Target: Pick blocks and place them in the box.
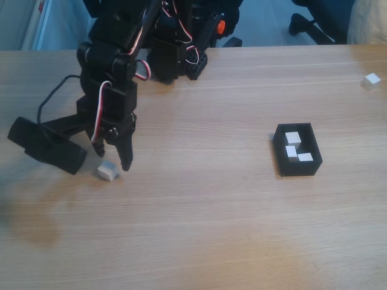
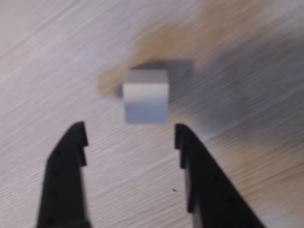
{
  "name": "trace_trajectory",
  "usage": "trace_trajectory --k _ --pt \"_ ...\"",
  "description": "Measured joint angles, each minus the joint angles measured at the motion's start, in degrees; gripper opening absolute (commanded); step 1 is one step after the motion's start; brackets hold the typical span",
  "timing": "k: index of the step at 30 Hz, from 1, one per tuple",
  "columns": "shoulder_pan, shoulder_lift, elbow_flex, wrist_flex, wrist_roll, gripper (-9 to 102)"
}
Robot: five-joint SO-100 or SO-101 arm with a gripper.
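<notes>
In the fixed view, the black arm (image 1: 115, 78) bends down over the left part of the wooden table (image 1: 199, 211). Its gripper (image 1: 113, 158) points down at the table, and the two fingers stand apart with nothing between them. A small white block (image 1: 107, 170) sits on the table just beside the finger tips, a little below and to the left of the long finger (image 1: 125, 154). I cannot tell from here if the finger touches it. A black camera part (image 1: 45, 148) sticks out to the left of the gripper. Well to the right sits the black box (image 1: 296, 168), open on top. Three white blocks lie inside it: one near the back (image 1: 292, 138), one in the middle (image 1: 291, 151), and one at the front right (image 1: 305, 157). One more white block (image 1: 372, 79) sits alone far off near the right edge of the table. No words or labels can be read.

In the wrist view, the picture is a bit blurry. The two black fingers (image 2: 66, 171) come up from the bottom edge, spread wide. The white block (image 2: 146, 96) sits on the table just past their tips, in line with the gap between them. The gripper (image 2: 130, 135) is not touching the block and holds nothing
</notes>
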Motion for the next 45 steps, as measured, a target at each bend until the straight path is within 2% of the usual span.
trace_trajectory --k 28,35,39,45 --pt "0.79 -5.27 -1.41 -4.13 -2.81 15" --pt "0.62 -5.27 -0.62 -4.13 -2.81 9" --pt "0.44 -5.27 1.23 -4.75 -2.81 0" --pt "-0.26 -4.48 2.46 -5.1 -3.08 0"
